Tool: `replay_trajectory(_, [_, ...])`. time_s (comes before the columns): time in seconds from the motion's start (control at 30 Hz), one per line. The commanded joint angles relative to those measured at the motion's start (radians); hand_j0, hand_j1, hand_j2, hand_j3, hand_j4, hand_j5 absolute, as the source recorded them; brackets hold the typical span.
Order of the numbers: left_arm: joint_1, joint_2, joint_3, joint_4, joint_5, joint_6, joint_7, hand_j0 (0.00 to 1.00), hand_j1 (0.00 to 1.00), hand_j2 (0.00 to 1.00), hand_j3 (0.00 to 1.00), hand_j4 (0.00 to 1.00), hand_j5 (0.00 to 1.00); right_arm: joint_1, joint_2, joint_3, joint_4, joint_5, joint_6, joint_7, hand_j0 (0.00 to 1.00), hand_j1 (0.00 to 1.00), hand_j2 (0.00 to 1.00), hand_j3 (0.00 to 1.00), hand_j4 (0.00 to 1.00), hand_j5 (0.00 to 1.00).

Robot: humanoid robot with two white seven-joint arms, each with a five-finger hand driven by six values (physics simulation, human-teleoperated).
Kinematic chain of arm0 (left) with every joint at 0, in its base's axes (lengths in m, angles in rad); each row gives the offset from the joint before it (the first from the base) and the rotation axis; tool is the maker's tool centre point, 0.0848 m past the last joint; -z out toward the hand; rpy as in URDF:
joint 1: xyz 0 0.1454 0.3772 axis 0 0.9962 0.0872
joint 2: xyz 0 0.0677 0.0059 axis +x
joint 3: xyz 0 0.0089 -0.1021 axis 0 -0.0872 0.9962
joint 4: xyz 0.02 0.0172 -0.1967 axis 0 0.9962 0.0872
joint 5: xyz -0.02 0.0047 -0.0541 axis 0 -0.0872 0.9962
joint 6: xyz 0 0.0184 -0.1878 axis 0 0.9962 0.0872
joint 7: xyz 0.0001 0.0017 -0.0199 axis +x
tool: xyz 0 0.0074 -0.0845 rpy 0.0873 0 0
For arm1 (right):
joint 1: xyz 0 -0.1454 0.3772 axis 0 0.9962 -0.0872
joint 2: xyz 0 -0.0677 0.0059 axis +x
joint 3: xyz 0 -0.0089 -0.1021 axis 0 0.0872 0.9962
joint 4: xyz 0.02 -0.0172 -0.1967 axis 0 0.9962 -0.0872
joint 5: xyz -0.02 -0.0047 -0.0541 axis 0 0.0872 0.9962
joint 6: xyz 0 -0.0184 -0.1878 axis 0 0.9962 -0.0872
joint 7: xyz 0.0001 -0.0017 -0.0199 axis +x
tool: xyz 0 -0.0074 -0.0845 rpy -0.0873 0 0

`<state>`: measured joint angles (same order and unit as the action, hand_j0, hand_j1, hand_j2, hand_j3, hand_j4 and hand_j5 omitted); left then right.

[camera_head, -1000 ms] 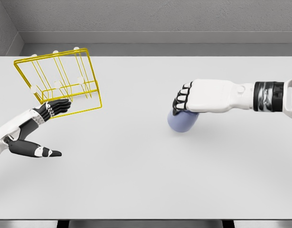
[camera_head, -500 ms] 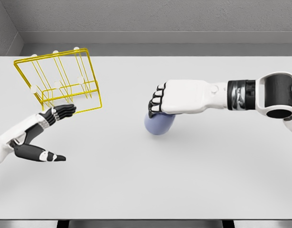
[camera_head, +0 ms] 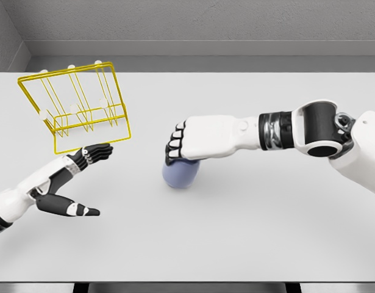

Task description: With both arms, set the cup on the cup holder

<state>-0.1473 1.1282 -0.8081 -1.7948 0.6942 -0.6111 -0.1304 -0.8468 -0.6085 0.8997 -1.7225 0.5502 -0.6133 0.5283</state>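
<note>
Right hand (camera_head: 190, 141) reaches in from the right and grips the pale lavender cup (camera_head: 180, 173) from above, dark fingers curled over its top, near the middle of the white tabletop (camera_head: 248, 232). Left hand (camera_head: 68, 183) hovers low at the left with fingers spread, holding nothing. Just beyond it, the yellow wire cup holder (camera_head: 77, 107) stands tilted at the far left, well apart from the cup.

Top of the cup (camera_head: 179, 174) hidden under the right hand (camera_head: 190, 141); rim and opening can't be seen, nor the fingertips' contact on its far side. Left arm cut off by the picture's left edge, right arm by its right edge. Desk (camera_head: 248, 232) near edge partly cut at the bottom. Cup holder (camera_head: 74, 107) pegs too small to count.
</note>
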Motion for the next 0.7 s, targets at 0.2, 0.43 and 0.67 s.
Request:
replay_trajectory(0.2, [-0.005,-0.041,0.001,0.006,0.030,0.000,0.000,1.00,1.00,1.00,1.00,1.00,1.00,0.002,0.050,0.041,0.029,0.017,0.002,0.002,0.55,0.55,0.55,0.55,0.55,0.55])
replay_trajectory(0.43, [-0.018,-0.091,0.001,0.017,0.030,0.068,0.000,1.00,1.00,1.00,1.00,1.00,1.00,0.000,0.065,0.064,0.049,0.037,0.002,0.001,0.56,0.56,0.56,0.56,0.56,0.56])
replay_trajectory(0.67, [-0.018,-0.093,0.001,0.020,0.028,0.068,0.000,1.00,1.00,1.00,1.00,1.00,1.00,0.006,0.082,0.073,0.073,0.053,0.002,0.001,0.97,0.97,0.97,0.97,0.97,0.97])
